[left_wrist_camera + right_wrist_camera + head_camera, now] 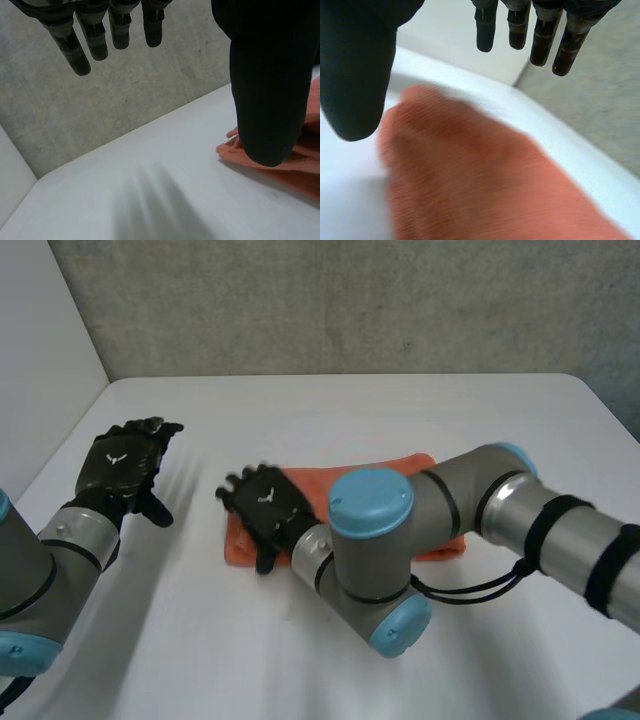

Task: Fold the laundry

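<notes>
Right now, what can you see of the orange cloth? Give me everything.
The orange cloth is soft, towel-like fabric, folded into a compact oblong with stacked layers visible at one corner. It lies flat near the middle of the white table. The right hand, fingers straight, is over its end nearer the left hand; contact cannot be confirmed. The right arm hides part of it. The left hand is apart from it.

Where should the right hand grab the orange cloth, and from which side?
Likely the short end toward the left hand, pinched from above: the orange cloth lies flat as a long folded strip, and the open right hand is over that end.
</notes>
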Available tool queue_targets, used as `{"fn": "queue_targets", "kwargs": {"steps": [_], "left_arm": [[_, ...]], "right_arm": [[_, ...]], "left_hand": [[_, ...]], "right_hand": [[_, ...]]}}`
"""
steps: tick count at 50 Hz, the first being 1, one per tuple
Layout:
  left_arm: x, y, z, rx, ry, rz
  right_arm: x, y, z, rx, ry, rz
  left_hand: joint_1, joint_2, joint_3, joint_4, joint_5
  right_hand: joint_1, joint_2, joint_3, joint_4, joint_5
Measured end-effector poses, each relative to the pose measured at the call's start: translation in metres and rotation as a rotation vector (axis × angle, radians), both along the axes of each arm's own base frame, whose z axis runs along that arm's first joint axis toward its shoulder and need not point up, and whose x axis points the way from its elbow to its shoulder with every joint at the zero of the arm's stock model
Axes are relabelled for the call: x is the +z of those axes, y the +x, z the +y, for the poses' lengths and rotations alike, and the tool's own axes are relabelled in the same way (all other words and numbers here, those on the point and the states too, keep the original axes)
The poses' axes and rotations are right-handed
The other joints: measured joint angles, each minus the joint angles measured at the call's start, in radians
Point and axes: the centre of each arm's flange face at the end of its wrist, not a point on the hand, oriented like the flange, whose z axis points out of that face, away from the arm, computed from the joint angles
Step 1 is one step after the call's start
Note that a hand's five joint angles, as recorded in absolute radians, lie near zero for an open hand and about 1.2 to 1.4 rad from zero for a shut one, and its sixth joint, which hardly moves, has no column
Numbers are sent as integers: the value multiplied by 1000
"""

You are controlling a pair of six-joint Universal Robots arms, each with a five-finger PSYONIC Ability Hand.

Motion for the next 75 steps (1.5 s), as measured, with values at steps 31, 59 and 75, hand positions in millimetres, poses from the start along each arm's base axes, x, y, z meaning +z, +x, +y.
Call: {"fn": "queue_targets", "kwargs": {"steps": [31, 59, 75], "left_arm": [[6, -102, 31, -299, -53, 17], [5, -84, 42, -233, -13, 8], [6, -81, 42, -225, -16, 9]], "right_arm": [[-25, -191, -70, -476, 78, 102], [-35, -205, -91, -508, 17, 165], [-24, -203, -97, -519, -65, 198]], "left_hand": [[1, 7, 2, 2, 0], [1, 7, 2, 2, 0], [1, 7, 2, 2, 0]], "right_hand": [[224, 289, 298, 285, 250], [391, 461, 463, 447, 445], [707, 949, 958, 950, 880]]}}
